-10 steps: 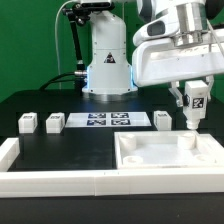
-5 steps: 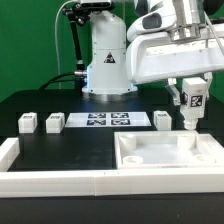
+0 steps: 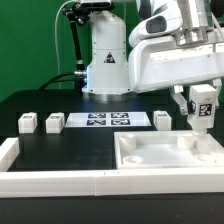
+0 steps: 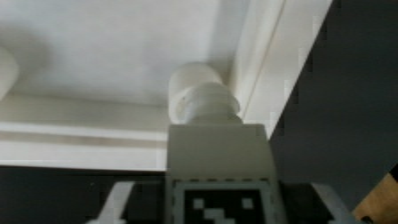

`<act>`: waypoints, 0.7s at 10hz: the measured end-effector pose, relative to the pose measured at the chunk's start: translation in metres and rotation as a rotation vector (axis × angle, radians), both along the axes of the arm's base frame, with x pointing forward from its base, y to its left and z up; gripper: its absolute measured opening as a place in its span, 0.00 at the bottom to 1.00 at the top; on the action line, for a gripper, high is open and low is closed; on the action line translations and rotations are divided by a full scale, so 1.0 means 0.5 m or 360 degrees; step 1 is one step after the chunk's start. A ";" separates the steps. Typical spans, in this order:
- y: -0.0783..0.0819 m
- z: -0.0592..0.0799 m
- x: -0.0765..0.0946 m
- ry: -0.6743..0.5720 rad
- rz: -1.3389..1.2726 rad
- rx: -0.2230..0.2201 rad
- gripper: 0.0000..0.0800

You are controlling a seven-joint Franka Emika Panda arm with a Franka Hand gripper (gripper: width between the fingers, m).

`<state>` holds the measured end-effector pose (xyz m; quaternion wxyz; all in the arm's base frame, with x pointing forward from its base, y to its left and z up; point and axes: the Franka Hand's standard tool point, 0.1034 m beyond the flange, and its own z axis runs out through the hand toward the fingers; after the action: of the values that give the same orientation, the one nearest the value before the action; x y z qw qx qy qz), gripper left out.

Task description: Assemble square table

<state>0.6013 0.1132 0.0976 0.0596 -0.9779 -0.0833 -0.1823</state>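
Your claw (image 3: pixel 199 96) grips the short white tagged leg (image 3: pixel 201 118); lower it plumb (no tilt) onto the white square slab (image 3: pixel 150 158) beneath.

Black tabletop (image 3: pixel 70 145); plain green wall (image 3: pixel 28 40) behind.

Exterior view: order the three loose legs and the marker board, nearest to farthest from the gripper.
1. Lone leg, exterior view's right, beside the gripper.
2. Marker board, middle.
3. Inner leg, exterior view's left.
4. Outer leg, farthest left.
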 end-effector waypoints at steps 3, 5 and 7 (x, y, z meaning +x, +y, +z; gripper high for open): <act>0.003 -0.022 0.024 -0.0023 -0.0011 0.0010 0.36; 0.005 -0.039 0.018 -0.0022 -0.0011 0.0009 0.36; 0.015 -0.046 0.014 -0.0027 -0.0006 0.0010 0.36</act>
<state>0.6086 0.1206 0.0747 0.0616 -0.9763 -0.0814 -0.1910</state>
